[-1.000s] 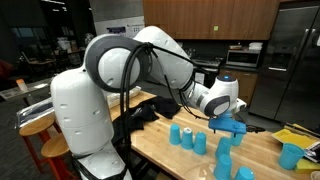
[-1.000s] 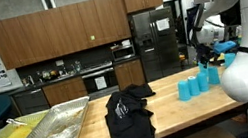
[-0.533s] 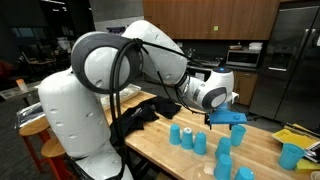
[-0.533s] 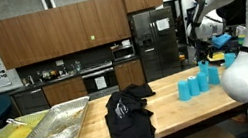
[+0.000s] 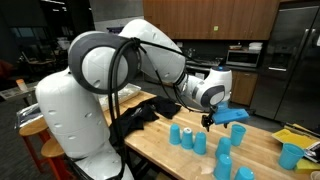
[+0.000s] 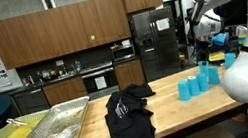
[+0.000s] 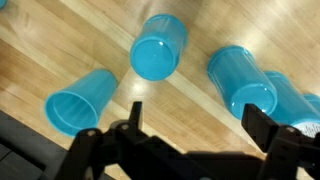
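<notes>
The wrist view's edge cuts off the rightmost blue cup (image 7: 303, 108) (and the base of the pincer (image 7: 192, 113)).

light: comes from above, my exterior feeds are kinda dim, kitchen cabinets (image 6: 67, 33) murky
glare: pale sheen on the wooden table (image 7: 215, 15) in wrist view
blur: gripper (image 7: 192, 112) dark and soft up close, blue cups (image 7: 158, 47) slightly smeared
shadows: soft, faint

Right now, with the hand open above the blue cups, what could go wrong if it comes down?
1. The blue cups stand close together under the open hand, so a finger may hit a neighbour and tip it.
2. In an exterior view the back cup sits near the edge of the table; if knocked, it might roll off.
</notes>
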Controlling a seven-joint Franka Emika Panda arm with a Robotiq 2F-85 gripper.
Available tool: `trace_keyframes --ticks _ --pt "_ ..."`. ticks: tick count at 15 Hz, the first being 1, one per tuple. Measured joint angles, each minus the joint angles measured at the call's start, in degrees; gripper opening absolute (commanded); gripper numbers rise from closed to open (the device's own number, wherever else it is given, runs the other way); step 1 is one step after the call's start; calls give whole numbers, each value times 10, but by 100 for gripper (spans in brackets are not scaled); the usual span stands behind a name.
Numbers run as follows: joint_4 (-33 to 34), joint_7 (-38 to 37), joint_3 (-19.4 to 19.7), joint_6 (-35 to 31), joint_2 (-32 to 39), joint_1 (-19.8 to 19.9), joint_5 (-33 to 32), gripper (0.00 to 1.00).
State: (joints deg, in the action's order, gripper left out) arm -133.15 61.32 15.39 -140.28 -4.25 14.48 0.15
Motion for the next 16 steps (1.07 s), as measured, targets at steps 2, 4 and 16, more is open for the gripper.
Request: trace_keyframes --ticks 2,4,16 --pt "0 49 1 4 0 -1 1 100" --pt "0 100 1 7 0 -2 1 100" --pt "-25 211 -11 33 -32 -27 16 100"
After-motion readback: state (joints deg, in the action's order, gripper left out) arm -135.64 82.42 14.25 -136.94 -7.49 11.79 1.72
